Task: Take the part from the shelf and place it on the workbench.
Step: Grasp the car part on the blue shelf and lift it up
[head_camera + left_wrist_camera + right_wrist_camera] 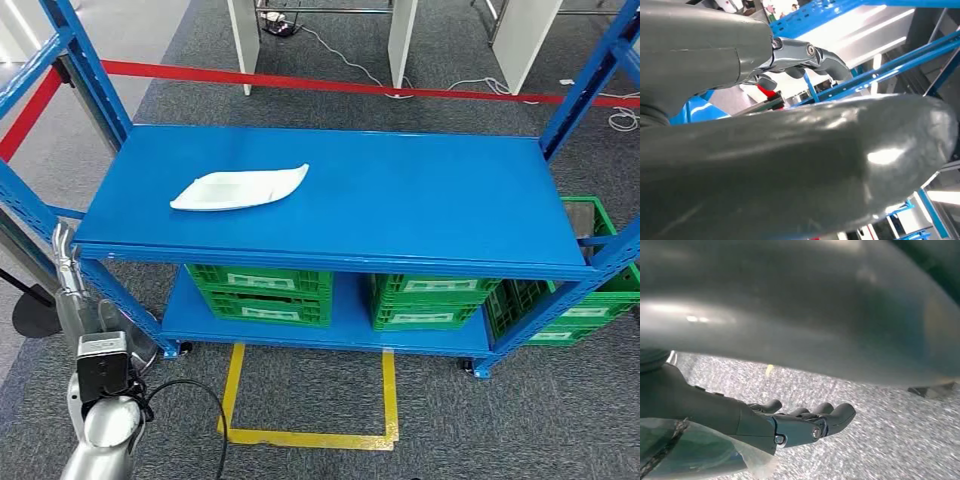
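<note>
White part point(240, 188) lies flat on blue shelf point(423, 200) top, left of centre, untouched. Left hand point(806, 55) & right hand point(806, 422) hold nothing, fingers loosely apart. Approach w/ left hand, low and level, grip across the narrow width

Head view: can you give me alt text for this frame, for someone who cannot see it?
A white, elongated, leaf-shaped part lies alone on the top level of a blue metal shelf, towards its left side. Green plastic crates sit on the lower level, and yellow tape marks the grey carpet in front. The robot's silver left arm enters at bottom left.
</note>
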Controlling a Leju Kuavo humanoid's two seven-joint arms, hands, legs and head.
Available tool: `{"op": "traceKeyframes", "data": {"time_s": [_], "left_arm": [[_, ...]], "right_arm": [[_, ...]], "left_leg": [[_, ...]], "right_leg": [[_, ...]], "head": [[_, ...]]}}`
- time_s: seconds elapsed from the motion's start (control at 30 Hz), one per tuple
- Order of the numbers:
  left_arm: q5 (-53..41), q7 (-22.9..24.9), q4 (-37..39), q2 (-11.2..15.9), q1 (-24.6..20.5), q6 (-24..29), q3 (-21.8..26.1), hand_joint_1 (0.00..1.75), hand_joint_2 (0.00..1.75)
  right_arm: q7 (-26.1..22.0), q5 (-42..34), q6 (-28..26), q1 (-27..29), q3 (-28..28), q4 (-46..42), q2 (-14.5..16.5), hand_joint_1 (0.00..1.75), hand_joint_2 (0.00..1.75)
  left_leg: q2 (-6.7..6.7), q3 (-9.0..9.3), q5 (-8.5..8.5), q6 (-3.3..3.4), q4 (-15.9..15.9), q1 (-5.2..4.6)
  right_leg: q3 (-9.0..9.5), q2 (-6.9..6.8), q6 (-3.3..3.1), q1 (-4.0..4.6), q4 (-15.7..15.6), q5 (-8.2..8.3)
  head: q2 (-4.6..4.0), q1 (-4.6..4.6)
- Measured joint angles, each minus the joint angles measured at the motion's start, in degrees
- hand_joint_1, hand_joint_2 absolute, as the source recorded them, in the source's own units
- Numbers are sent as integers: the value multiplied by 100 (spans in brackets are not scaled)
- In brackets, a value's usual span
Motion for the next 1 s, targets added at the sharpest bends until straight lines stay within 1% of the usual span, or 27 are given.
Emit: {"op": "traceKeyframes", "data": {"time_s": [0.03, 0.07, 0.1, 0.17, 0.2, 0.23, 0.27, 0.3, 0.33, 0.37, 0.4, 0.43, 0.47, 0.5, 0.53, 0.57, 0.6, 0.67, 0.7, 0.73, 0.77, 0.8, 0.87, 0.9, 0.93, 0.97, 1.0], "left_arm": [[0, 0, 2, 0, -5, 0, -3, 0, 0], [0, 0, 4, 0, -9, 0, -6, 0, 0], [1, 0, 7, 0, -18, 1, -12, 0, 0], [2, 0, 9, 0, -33, 1, -17, 0, 0], [3, 0, 9, 1, -38, 5, -18, 0, 0], [3, 0, 9, 1, -46, 12, -19, 0, 0], [3, 0, 9, 2, -57, 18, -19, 0, 0], [3, 0, 9, 2, -66, 24, -19, 0, 0], [2, 0, 9, 2, -73, 26, -20, 0, 0], [2, 0, 9, 2, -76, 23, -20, 0, 0], [0, 0, 9, 2, -74, 14, -21, 0, 0], [-4, 0, 9, 2, -75, 4, -22, 0, 0], [-14, 0, 9, 2, -79, -6, -25, 0, 0], [-29, 1, 9, 2, -86, -14, -29, 0, 0], [-45, 2, 9, 2, -95, -19, -33, 0, 0], [-62, 5, 9, 2, -106, -24, -39, 0, 0], [-76, 9, 9, 2, -117, -28, -45, 0, 0], [-97, 18, 9, 3, -130, -33, -56, 0, 0], [-108, 20, 9, 1, -133, -33, -62, 0, 0], [-118, 22, 9, -1, -139, -35, -70, 0, 0], [-126, 27, 9, -5, -148, -37, -80, 0, 0], [-134, 32, 9, -9, -156, -38, -92, 0, 0], [-144, 50, 10, -14, -163, -40, -109, 0, 0], [-148, 58, 11, -15, -160, -42, -112, 0, 0], [-151, 66, 11, -15, -160, -43, -114, 0, 0], [-154, 72, 11, -16, -160, -45, -115, 0, 0], [-157, 73, 11, -17, -162, -47, -117, 0, 0]], "right_arm": [[1, 0, 1, -4, 0, 1, -1, 0, 0], [2, -1, 2, -6, 1, 1, -1, 0, 0], [2, -2, 15, -11, 2, 1, -2, 0, 0], [-7, -4, 68, -7, 3, 1, -5, 0, 0], [-16, -4, 103, -1, 3, 2, -10, 0, 0], [-30, -4, 134, 4, 2, 2, -17, 0, 0], [-50, -4, 159, 5, 2, 2, -23, 0, 0], [-74, -4, 184, 3, 2, 2, -27, 0, 0], [-94, -5, 208, 0, 2, 2, -29, 0, 0], [-108, -5, 233, 0, 2, 2, -29, 0, 0], [-113, -6, 256, 3, 2, 2, -29, 0, 0], [-114, -7, 277, 5, 1, 2, -30, 0, 0], [-114, -8, 294, 6, -1, 2, -31, 0, 0], [-115, -9, 310, 4, -2, 2, -31, 0, 0], [-116, -12, 329, 2, -3, 2, -29, 0, 0], [-116, -17, 350, -1, -5, 2, -29, 0, 0], [-116, -25, 375, -2, -6, 2, -28, 0, 0], [-113, -37, 433, 0, -8, 2, -28, 0, 0], [-111, -39, 460, 2, -8, 2, -29, 0, 0], [-111, -40, 483, 2, -8, 2, -31, 0, 0], [-111, -43, 498, 1, -8, 2, -33, 0, 0], [-113, -46, 510, -1, -8, 2, -35, 0, 0], [-115, -54, 534, 3, -8, 2, -39, 0, 0], [-115, -56, 546, 9, -8, 2, -40, 0, 0], [-116, -57, 555, 15, -8, 3, -42, 0, 0], [-116, -57, 564, 19, -8, 3, -43, 0, 0], [-116, -56, 568, 17, -8, 3, -44, 0, 0]], "left_leg": [[-2, -11, -14, -19, 23, -16], [-3, -23, -19, -32, 38, -22], [-5, -36, -30, -59, 63, -31], [-6, -54, -29, -93, 83, -36], [-6, -56, -48, -112, 99, -32], [-6, -78, -108, -138, 165, -29], [-7, -146, -226, -171, 337, -21], [-7, -265, -390, -207, 615, -10], [-6, -424, -566, -236, 974, -1], [-6, -589, -706, -254, 1333, 8], [-6, -699, -751, -260, 1562, 13], [-6, -727, -688, -254, 1604, 15], [-6, -654, -517, -235, 1426, 15], [-6, -501, -284, -202, 1077, 11], [-6, -334, -110, -163, 716, -1], [-7, -199, 14, -122, 411, -18], [-7, -120, 55, -87, 224, -35], [-7, -96, 27, -41, 115, -56], [-3, -84, 29, -26, 70, -41], [1, -69, 43, -8, 25, -24], [5, -53, 62, 8, -18, -8], [10, -40, 78, 22, -50, 7], [13, -42, 77, 42, -55, 2], [15, -41, 74, 45, -54, 0], [14, -38, 71, 46, -53, -1], [12, -33, 66, 41, -48, 1], [9, -26, 56, 29, -38, 3]], "right_leg": [[63, 0, -6, 5, -88, -8], [90, 7, -25, 7, -131, -15], [154, 14, -51, 13, -246, -16], [167, 31, -116, 22, -259, -38], [172, 30, -143, 14, -267, -33], [181, 27, -172, 4, -278, -28], [192, 24, -198, -9, -289, -25], [201, 20, -218, -17, -296, -24], [206, 20, -230, -17, -295, -29], [209, 19, -238, -16, -294, -34], [214, 19, -241, -15, -293, -37], [221, 21, -244, -13, -292, -41], [235, 28, -245, -11, -292, -44], [253, 34, -243, -7, -293, -50], [267, 40, -238, -1, -296, -56], [271, 45, -226, 3, -298, -59], [265, 44, -207, 5, -300, -58], [243, 33, -154, 7, -312, -44], [226, 24, -123, 8, -312, -54], [202, 18, -94, 10, -276, -96], [140, 15, -70, 13, -150, -189], [22, 14, -51, 12, 94, -336], [-310, 14, -18, 9, 804, -655], [-449, 13, -2, 6, 1084, -730], [-505, 12, 12, 4, 1181, -699], [-458, 10, 20, 0, 1066, -567], [-307, 8, 22, -7, 741, -358]], "head": [[0, 3], [0, 0], [0, -1], [0, -7], [0, -5], [0, -15], [0, -24], [0, -33], [0, -44], [0, -44], [0, -44], [0, -44], [0, -44], [0, -44], [0, -40], [0, -42], [0, -40], [0, -42], [0, -38], [0, -36], [0, -29], [0, -22], [0, -11], [0, -12], [0, -10], [0, -9], [0, -10]]}}
